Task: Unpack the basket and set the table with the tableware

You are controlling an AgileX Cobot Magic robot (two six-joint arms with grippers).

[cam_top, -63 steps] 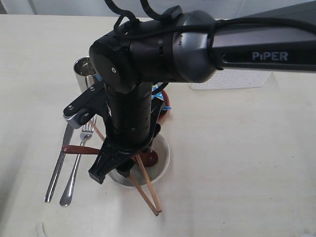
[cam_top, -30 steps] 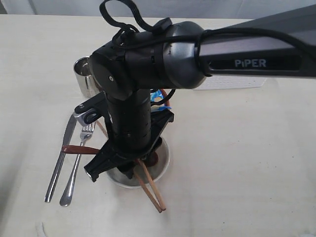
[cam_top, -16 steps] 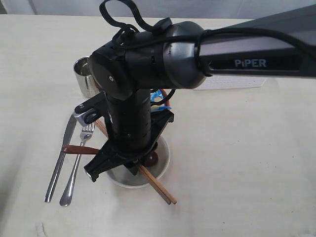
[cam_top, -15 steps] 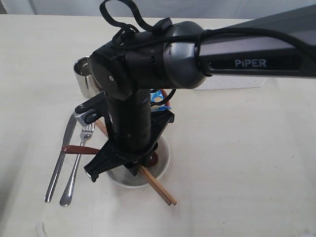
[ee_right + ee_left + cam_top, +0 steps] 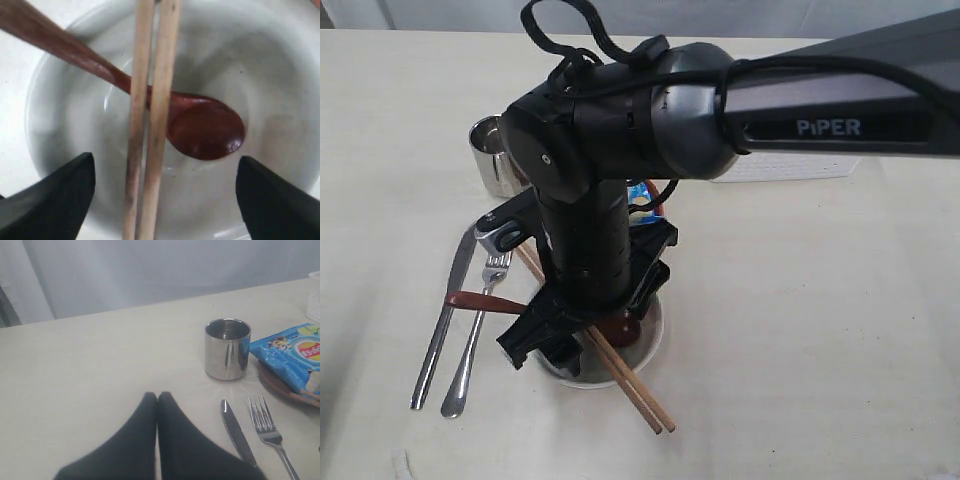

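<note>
A: Changed just now?
B: Splayed before, now paired: pale wooden chopsticks (image 5: 142,75) lying across round white bowl (image 5: 280,75), over reddish-brown wooden spoon (image 5: 207,130).
A: Right gripper (image 5: 165,157)?
B: Spread wide, gripping nothing. Left gripper (image 5: 157,396) pinched closed, empty. Likely chopsticks placed; table setting nearly finished.

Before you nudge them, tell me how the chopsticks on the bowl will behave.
Probably stiff and light: the chopsticks are thin, straight wooden sticks. Likely to roll or slide off, since they only lie across the bowl, one end overhanging the table.
</note>
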